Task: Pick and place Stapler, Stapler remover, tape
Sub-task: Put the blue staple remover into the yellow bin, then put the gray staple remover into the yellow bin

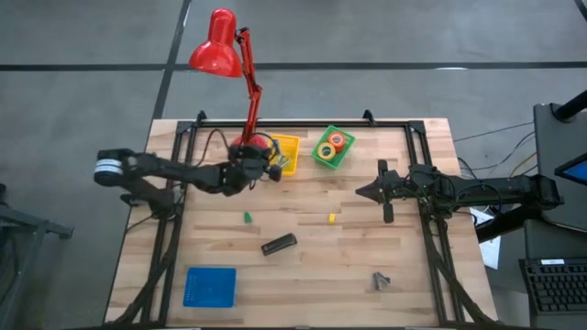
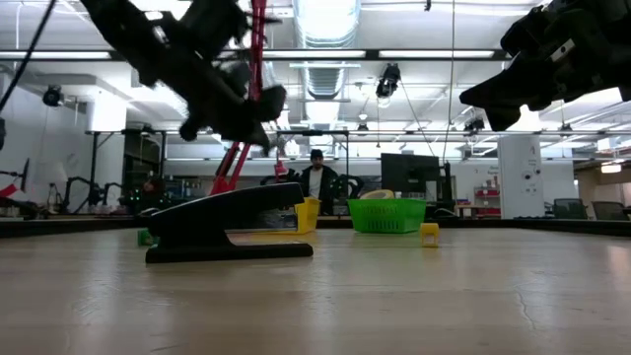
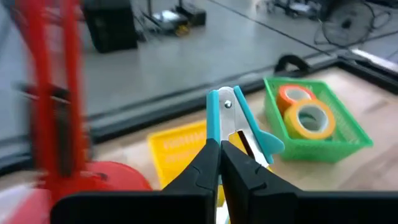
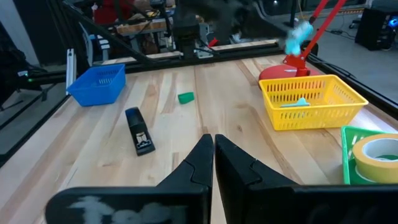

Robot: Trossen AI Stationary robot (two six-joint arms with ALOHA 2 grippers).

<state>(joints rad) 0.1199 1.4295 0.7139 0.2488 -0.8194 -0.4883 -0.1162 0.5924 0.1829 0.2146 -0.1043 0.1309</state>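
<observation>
Black and stiff, the stapler [image 1: 279, 244] lies at the counter's [image 1: 413, 275] six o'clock; grasp across its narrow middle. Left gripper [image 3: 220, 149] clamps the blue stapler remover [image 3: 239, 124] above the yellow basket [image 1: 285, 154]; right gripper [image 4: 213, 144] hangs closed at three o'clock.

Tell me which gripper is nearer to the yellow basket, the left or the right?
Left. The left gripper hovers at the yellow basket, holding a blue staple remover. The right gripper is farther, past the green basket.

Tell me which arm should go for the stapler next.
Right. The left gripper is shut on the blue staple remover over the yellow basket. The right gripper holds nothing, jaws shut, and the stapler lies in open table between the arms.
</observation>
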